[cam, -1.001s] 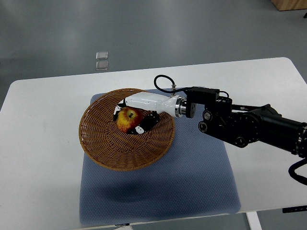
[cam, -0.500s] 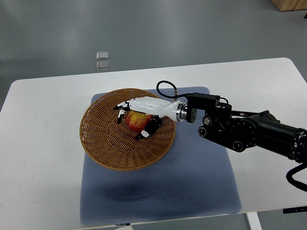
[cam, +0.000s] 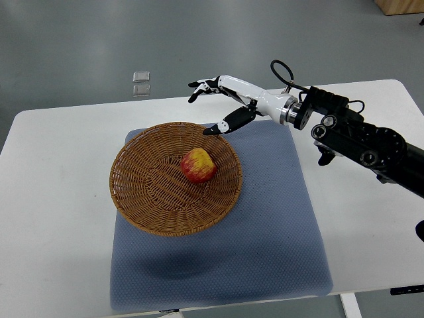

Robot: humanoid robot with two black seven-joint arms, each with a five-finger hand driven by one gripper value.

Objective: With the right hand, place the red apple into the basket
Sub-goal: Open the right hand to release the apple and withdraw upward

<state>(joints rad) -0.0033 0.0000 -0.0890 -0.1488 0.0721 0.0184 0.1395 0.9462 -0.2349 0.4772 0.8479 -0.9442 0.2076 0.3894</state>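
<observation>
A red and yellow apple lies inside the round wicker basket, a little right of its middle. My right hand is open and empty. It hangs above the basket's far rim, raised and apart from the apple, with its white fingers spread. Its black arm comes in from the right edge. The left arm is out of view.
The basket stands on a blue-grey mat on a white table. Two small clear squares lie on the grey floor beyond the table's far edge.
My right hand let go of the apple, opened, and lifted up and back to the right, out of the basket. The apple stayed in the basket.
</observation>
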